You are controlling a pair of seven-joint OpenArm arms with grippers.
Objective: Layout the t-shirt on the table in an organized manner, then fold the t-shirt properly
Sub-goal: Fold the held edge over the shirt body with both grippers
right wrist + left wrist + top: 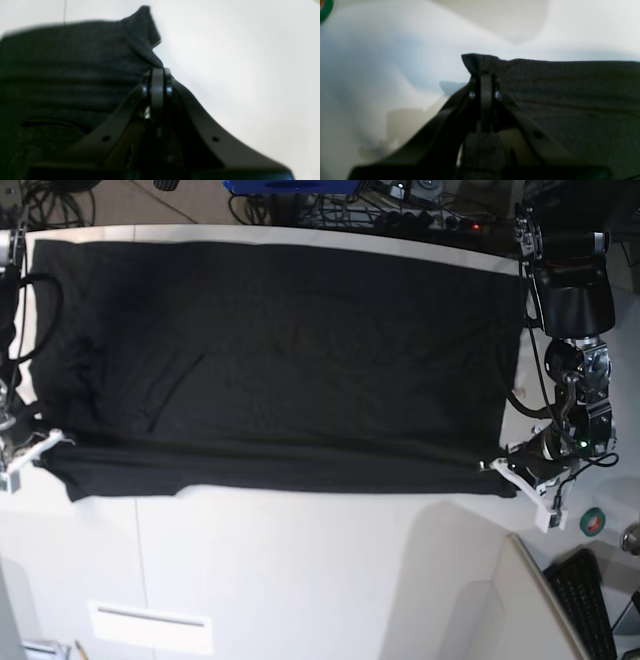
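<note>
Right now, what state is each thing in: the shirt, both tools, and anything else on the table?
t-shirt: spread wide and held stretched between the two tools, plain black side showing, its lower part hanging as a darker band.
left tool: shut, pinching a t-shirt corner.
right tool: shut, pinching the opposite corner.
table: white, bare in front of the t-shirt.
tape roll: lying flat near the left tool.

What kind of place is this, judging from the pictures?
Probably a robotics lab or workshop. A black t-shirt is stretched over a white table between two robot arms, with tangled cables behind the table and a keyboard at its corner.
</note>
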